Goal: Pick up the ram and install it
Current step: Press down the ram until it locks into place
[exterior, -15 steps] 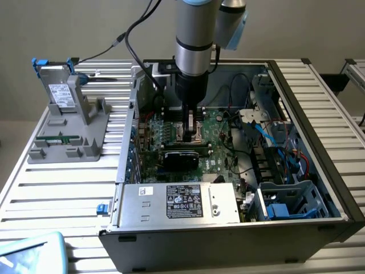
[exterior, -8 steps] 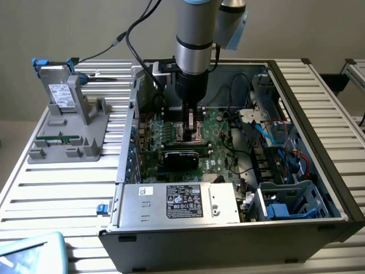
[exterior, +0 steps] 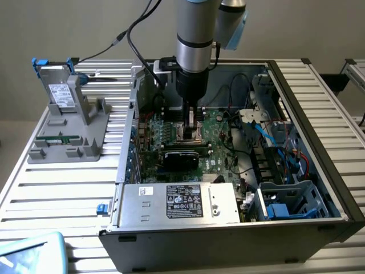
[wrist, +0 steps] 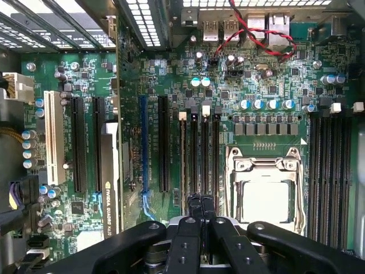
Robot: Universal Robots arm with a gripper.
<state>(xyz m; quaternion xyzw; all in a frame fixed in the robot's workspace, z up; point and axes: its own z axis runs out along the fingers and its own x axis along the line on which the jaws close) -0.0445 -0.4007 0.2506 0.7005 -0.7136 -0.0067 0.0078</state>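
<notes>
Claw (wrist: 199,212) over motherboard (wrist: 171,85), fingertips partly hidden.

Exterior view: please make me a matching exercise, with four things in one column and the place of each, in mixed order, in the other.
Things
1. drive with blue tabs
2. power supply
3. end effector
4. blue cable

Places
a. along the side of the open computer case nearest the camera
b. over the circuit board, at the processor socket
c. upright in the grey holder, on the exterior view's left
d. inside the case, toward the exterior view's right

Pairs: 1-c, 2-a, 3-b, 4-d
</notes>
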